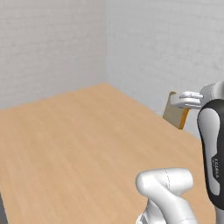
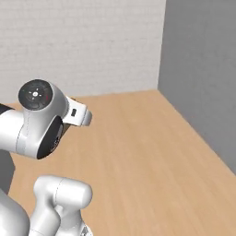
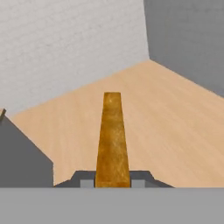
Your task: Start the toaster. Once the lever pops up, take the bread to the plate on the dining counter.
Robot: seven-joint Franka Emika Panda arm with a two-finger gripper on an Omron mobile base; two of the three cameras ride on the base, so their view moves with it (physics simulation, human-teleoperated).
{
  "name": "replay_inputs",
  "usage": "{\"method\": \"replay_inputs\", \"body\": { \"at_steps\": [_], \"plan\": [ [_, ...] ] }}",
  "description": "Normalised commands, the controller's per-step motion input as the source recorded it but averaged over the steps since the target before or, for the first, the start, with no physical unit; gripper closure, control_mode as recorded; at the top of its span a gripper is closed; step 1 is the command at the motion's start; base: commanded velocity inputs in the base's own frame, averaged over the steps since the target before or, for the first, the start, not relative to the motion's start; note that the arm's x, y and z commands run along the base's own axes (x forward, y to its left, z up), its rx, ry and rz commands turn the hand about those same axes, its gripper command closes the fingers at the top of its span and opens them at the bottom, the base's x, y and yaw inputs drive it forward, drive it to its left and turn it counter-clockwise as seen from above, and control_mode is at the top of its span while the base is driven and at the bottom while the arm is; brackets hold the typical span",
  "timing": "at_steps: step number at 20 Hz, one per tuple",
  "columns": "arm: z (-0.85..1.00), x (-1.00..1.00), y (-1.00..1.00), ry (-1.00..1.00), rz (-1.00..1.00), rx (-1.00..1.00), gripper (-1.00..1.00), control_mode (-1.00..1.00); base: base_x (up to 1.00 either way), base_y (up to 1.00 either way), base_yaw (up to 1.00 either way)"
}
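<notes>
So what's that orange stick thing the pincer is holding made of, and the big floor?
The bread looks like toast seen edge-on: a matte, grainy orange-brown crust, with a tan face in the left base view. The pincer is shut on it, its fingers probably dark plastic or metal. The floor looks like light wood, smooth, with faint grain lines.

Faint white lettering on dark arm cover, too small to read.
</notes>
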Motion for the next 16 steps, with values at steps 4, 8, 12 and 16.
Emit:
{"method": "replay_inputs", "body": {
  "at_steps": [4, 8, 12, 16],
  "plan": [
    [0.0, 0.0, 0.0, 0.0, 0.0, 0.0, 1.0, 1.0, 1.0, -0.26, 0.43],
    [0.0, 0.0, 0.0, 0.0, 0.0, 0.0, 1.0, 1.0, 1.0, -0.18, 0.55],
    [0.0, 0.0, 0.0, 0.0, 0.0, 0.0, 1.0, 1.0, 1.0, -0.38, 0.48],
    [0.0, 0.0, 0.0, 0.0, 0.0, 0.0, 1.0, 1.0, 1.0, -0.58, 0.29]
  ]
}}
